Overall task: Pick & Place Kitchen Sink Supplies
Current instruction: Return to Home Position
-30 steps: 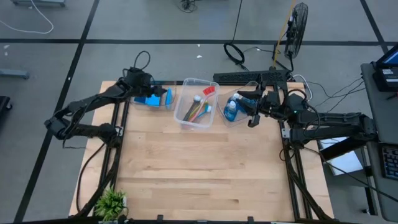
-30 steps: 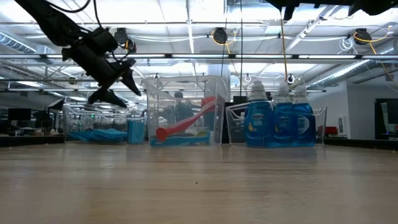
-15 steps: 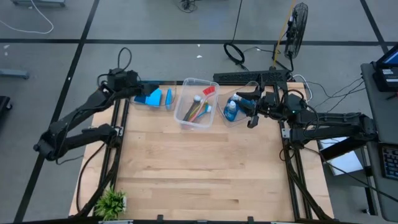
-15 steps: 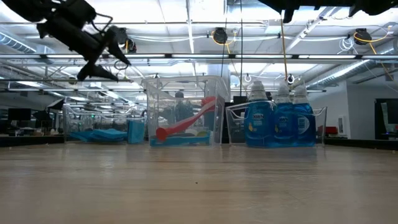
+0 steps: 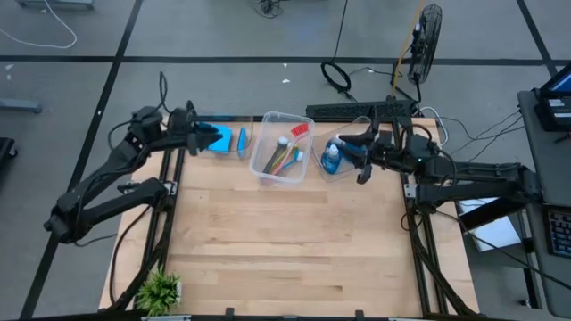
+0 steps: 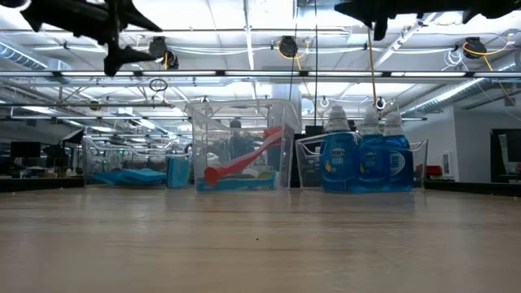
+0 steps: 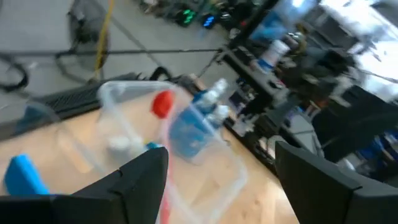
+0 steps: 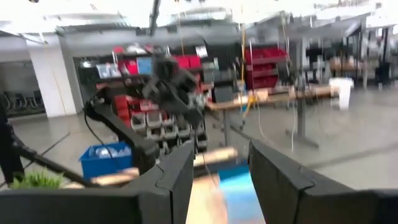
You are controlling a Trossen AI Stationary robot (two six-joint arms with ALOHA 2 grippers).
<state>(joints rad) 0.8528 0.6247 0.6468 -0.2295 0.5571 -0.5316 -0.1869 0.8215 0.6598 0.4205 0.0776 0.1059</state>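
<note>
Three clear bins stand along the table's far edge. The left one holds flat blue sponges (image 5: pixel 223 138), the middle one the brushes (image 5: pixel 284 156) with a red brush (image 6: pixel 244 163) leaning inside, and the right one bottles (image 6: pixel 362 159) of blue liquid. My left gripper (image 5: pixel 203 134) hangs open, high above the left bin's left side and pointing about level toward the bins; the left wrist view shows nothing between its fingers (image 7: pixel 221 152). My right gripper (image 5: pixel 350 156) hangs open high over the bottle bin, and it too holds nothing (image 8: pixel 221 152).
A small green plant (image 5: pixel 161 290) stands at the table's near left corner. The bare wooden tabletop (image 5: pixel 285 241) in front of the bins is free room. Cables and a power strip (image 5: pixel 357 109) lie beyond the far edge.
My left gripper has risen from just above the sponge bin and drawn back toward the table's left edge, tipping from a downward slant to about level. It stays open with nothing in it. The sponges lie in their bin as before.
</note>
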